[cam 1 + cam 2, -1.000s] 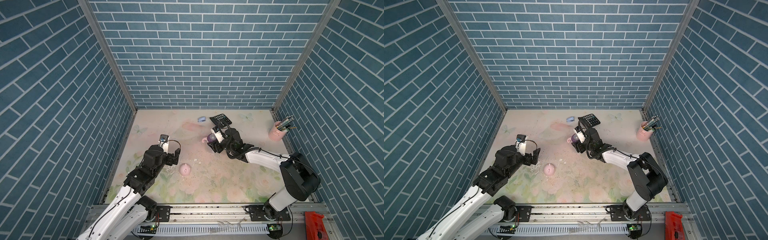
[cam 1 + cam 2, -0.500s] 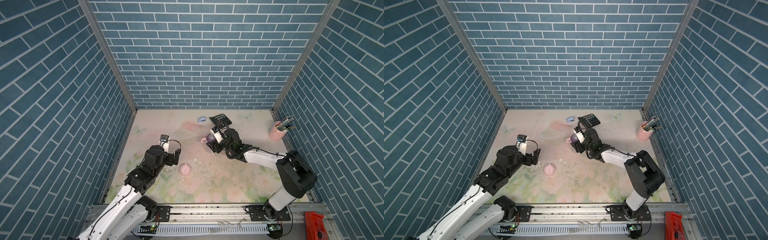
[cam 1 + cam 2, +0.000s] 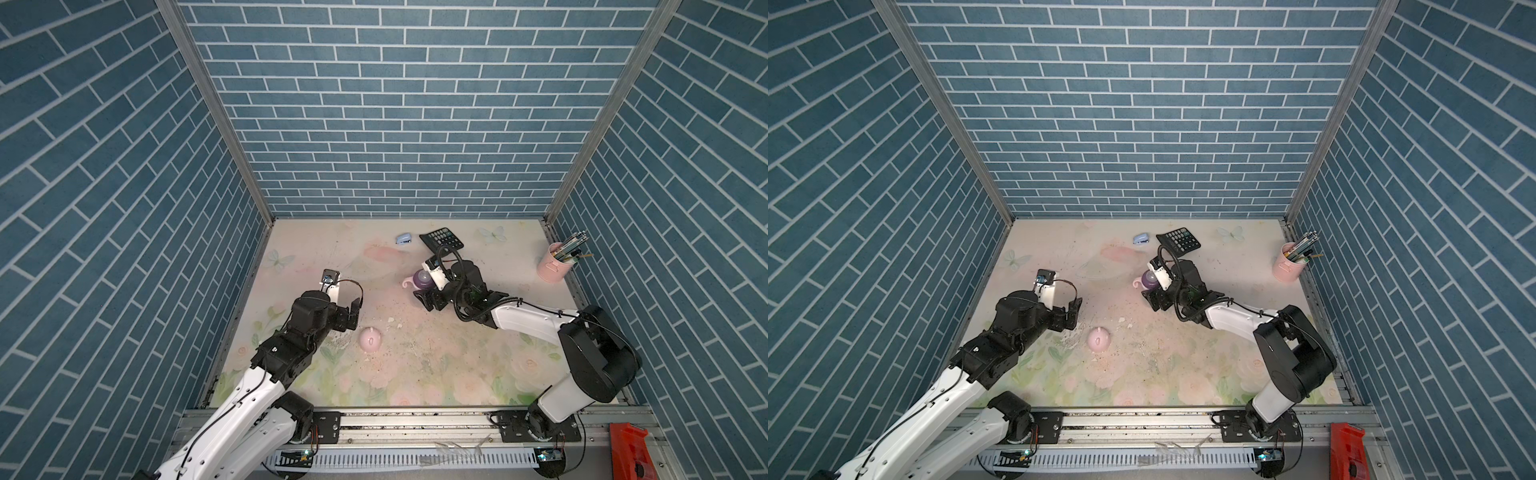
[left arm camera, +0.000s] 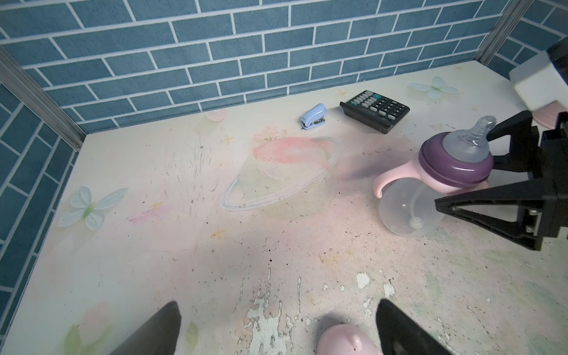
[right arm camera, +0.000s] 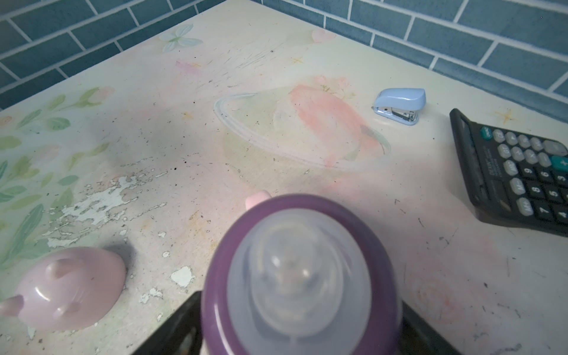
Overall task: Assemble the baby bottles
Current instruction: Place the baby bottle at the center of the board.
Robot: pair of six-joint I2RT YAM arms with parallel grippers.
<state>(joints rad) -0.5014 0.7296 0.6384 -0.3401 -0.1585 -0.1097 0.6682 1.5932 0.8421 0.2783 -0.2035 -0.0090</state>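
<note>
**Bottle may topple, cap may skid**

On the table (image 3: 436, 374), the bottle (image 4: 442, 163) stands between the fingers of the right tool (image 4: 464, 172). Pinched or loose, I cannot tell. A snagged handle (image 4: 387, 181) would tip it. The left tool (image 4: 276, 332), spread, hangs over the pink cap (image 4: 347, 341); its smooth dome could squirt away.

Reads as a robotics lab cell rather than a home. Closes in on three sides with brick-print wall panels (image 3: 395, 124), joined by bare metal corner posts (image 3: 218, 112). Carries a pair of robot arms (image 3: 532, 320) bolted to a rail (image 3: 415, 415) along the open front, with a slotted cable duct (image 3: 395, 459) beneath. Covers the tabletop (image 3: 415, 374) in a scuffed, flaking floral print and scatters a few props there (calculator (image 3: 441, 240), stapler (image 3: 403, 238), cup of pens (image 3: 555, 268), baby bottle (image 3: 423, 279)).
</note>
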